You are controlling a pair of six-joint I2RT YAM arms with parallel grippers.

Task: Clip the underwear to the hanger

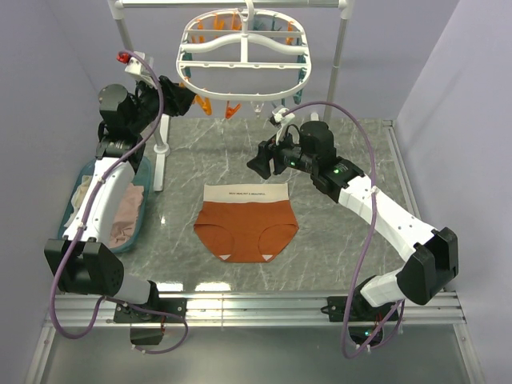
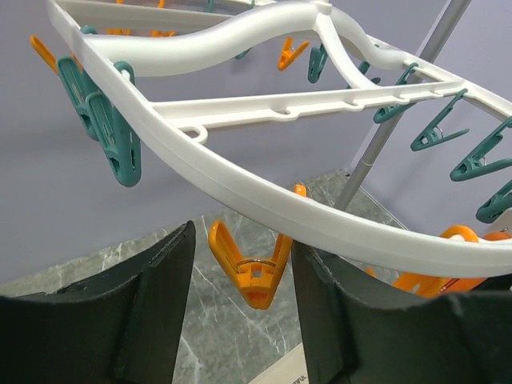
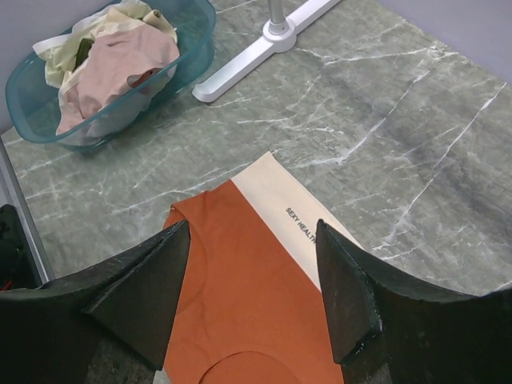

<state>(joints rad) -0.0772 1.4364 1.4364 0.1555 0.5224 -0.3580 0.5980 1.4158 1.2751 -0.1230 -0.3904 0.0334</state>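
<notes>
The rust-orange underwear [image 1: 246,227] lies flat on the marble table, beige waistband away from the arms; it also shows in the right wrist view [image 3: 240,280]. The white oval hanger [image 1: 242,58] hangs from the rack at the back, with orange and teal clothespins. My left gripper [image 1: 178,96] is open, raised at the hanger's left rim [image 2: 264,200], with an orange clothespin [image 2: 250,268] hanging between its fingers, untouched. My right gripper [image 1: 260,162] is open and empty, hovering above the underwear's waistband.
A teal basket [image 1: 140,210] holding pink and cream clothes stands at the left; it also shows in the right wrist view [image 3: 200,40]. The white pole rack's foot [image 1: 162,156] stands between basket and underwear, its other post [image 1: 342,56] at the back right.
</notes>
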